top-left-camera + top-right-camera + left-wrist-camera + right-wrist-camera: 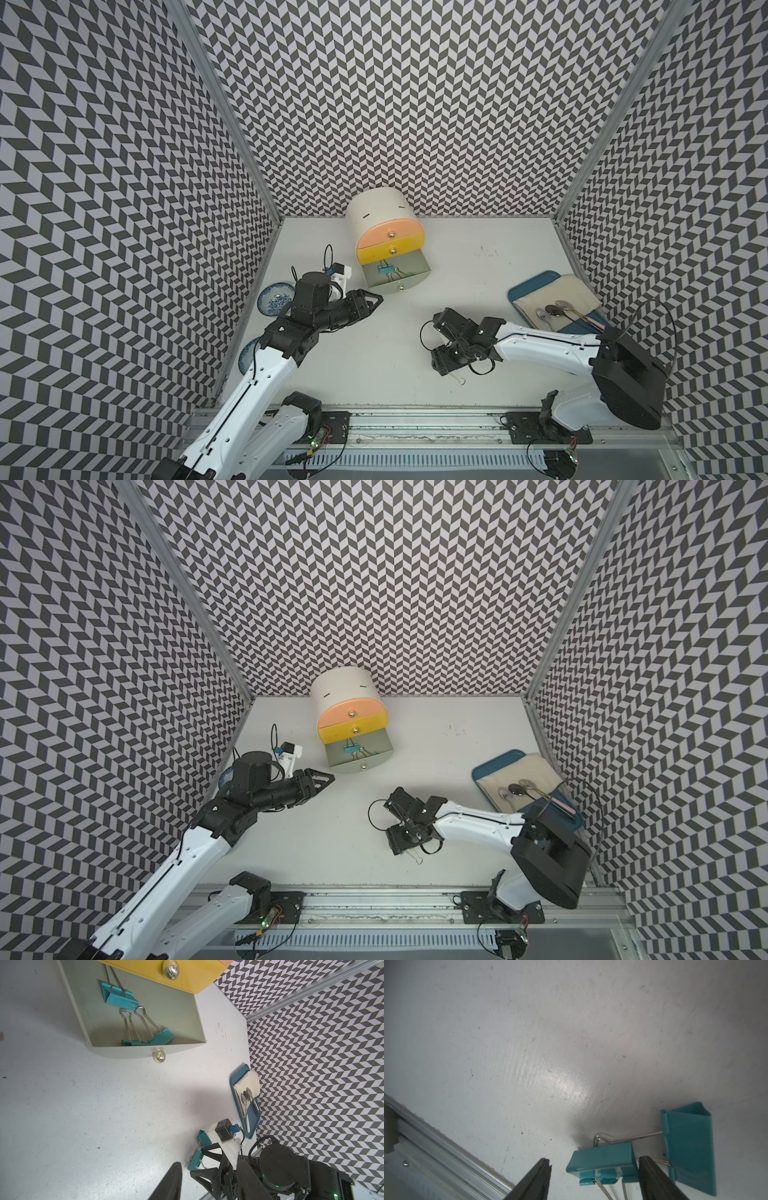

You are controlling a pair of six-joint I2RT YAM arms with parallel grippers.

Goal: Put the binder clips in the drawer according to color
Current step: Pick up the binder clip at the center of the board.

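The right gripper (595, 1161) has its two dark fingers (537, 1180) spread wide on either side of a teal metal binder clip with silver wire handles (602, 1164), which lies on the white table (529, 1043). One finger stands clear of the clip body and the other is right at its far edge, so nothing is clamped. A second teal binder clip (689, 1147) lies just beside the first, with one wire handle running behind it. Both clips sit near the aluminium rail (446, 1147) at the table's front edge, well apart from the cabinet.

The left gripper (376, 300) hovers with its fingers parted and nothing between them, its tip near the front of the pulled-out drawer.

The small white round-topped cabinet (380, 212) stands at the back of the table. Its peach top drawer (384, 236) and yellow middle drawer (390, 251) are shut, and the pale grey bottom drawer (124, 1052) is pulled out. Teal clips (118, 996) lie inside it. One is toward the back, and what looks like two more rest against the front wall, which hides part of their bodies.

Farther out on the robot's right, a dark blue tray (536, 279) carries a cream cloth (569, 291) and metal spoons (548, 312). A blue-and-white patterned dish (270, 297) lies beside the left arm.
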